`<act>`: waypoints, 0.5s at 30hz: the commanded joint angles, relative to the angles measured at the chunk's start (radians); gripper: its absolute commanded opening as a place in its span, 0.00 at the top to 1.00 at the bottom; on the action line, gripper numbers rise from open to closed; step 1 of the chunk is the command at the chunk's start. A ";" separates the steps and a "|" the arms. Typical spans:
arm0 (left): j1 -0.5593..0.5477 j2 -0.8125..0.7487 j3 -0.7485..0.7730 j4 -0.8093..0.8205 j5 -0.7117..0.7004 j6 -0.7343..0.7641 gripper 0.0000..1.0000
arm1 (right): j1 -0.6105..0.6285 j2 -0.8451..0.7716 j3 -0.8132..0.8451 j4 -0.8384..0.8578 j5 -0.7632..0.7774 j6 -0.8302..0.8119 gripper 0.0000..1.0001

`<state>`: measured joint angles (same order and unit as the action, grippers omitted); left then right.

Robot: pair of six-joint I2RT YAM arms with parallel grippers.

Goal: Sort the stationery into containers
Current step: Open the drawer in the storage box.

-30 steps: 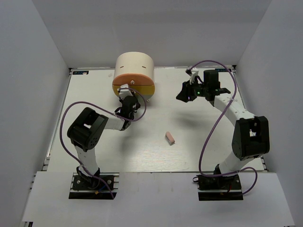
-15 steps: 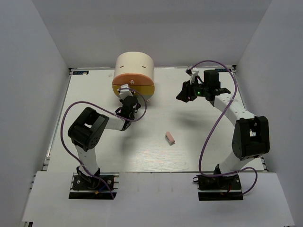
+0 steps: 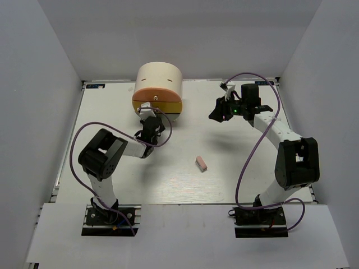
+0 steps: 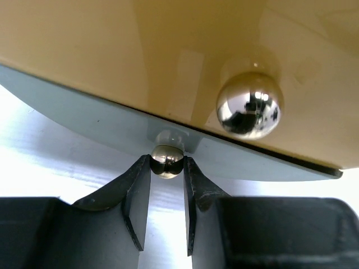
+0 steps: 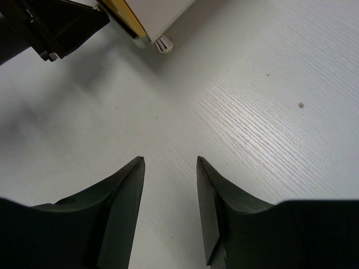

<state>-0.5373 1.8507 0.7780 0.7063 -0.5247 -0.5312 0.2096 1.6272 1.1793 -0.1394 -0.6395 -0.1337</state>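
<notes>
The cream cabinet (image 3: 160, 75) stands at the back of the table, with an orange drawer (image 3: 151, 94) above a yellow drawer (image 3: 165, 106). My left gripper (image 3: 148, 116) is at the cabinet's front. In the left wrist view it (image 4: 166, 163) is shut on a small round metal knob (image 4: 166, 161) of a grey-blue drawer front (image 4: 101, 120), just below the yellow drawer (image 4: 168, 50) and its knob (image 4: 249, 105). The pink eraser (image 3: 201, 163) lies on the table mid-right. My right gripper (image 3: 216, 114) is open and empty above bare table (image 5: 170, 160). Highlighters and sticks are out of view.
The right wrist view shows a white cabinet foot (image 5: 162, 45) and part of the left arm (image 5: 50, 25) at top left. White walls enclose the table on three sides. The right arm's purple cable (image 3: 247, 157) loops over the right side.
My left gripper has moved a little away from the cabinet, still on the knob. The grey-blue sliver under the yellow drawer now shows from above. The right arm and eraser have not moved.
</notes>
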 commanded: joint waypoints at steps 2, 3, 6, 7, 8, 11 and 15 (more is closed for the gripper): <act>-0.003 -0.067 -0.040 0.005 -0.003 -0.003 1.00 | -0.006 -0.021 -0.004 0.034 -0.022 0.012 0.52; -0.003 -0.076 -0.049 0.005 -0.003 -0.003 1.00 | -0.006 -0.021 -0.004 0.038 -0.025 0.011 0.52; -0.003 -0.099 -0.060 0.005 0.006 -0.003 1.00 | -0.003 -0.024 -0.004 0.037 -0.026 0.013 0.52; -0.003 -0.099 -0.069 0.005 0.017 -0.003 1.00 | -0.003 -0.024 -0.006 0.035 -0.026 0.014 0.52; -0.003 -0.111 -0.069 -0.004 0.026 -0.003 1.00 | -0.004 -0.026 -0.007 0.038 -0.028 0.013 0.52; -0.003 -0.145 -0.109 -0.004 0.037 -0.013 1.00 | -0.004 -0.030 -0.015 0.041 -0.029 0.005 0.52; -0.003 -0.194 -0.152 -0.022 0.057 -0.013 1.00 | -0.003 -0.033 -0.018 0.035 -0.037 -0.009 0.48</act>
<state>-0.5388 1.7378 0.6533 0.7017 -0.4824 -0.5377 0.2096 1.6272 1.1694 -0.1291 -0.6514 -0.1352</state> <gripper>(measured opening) 0.363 0.510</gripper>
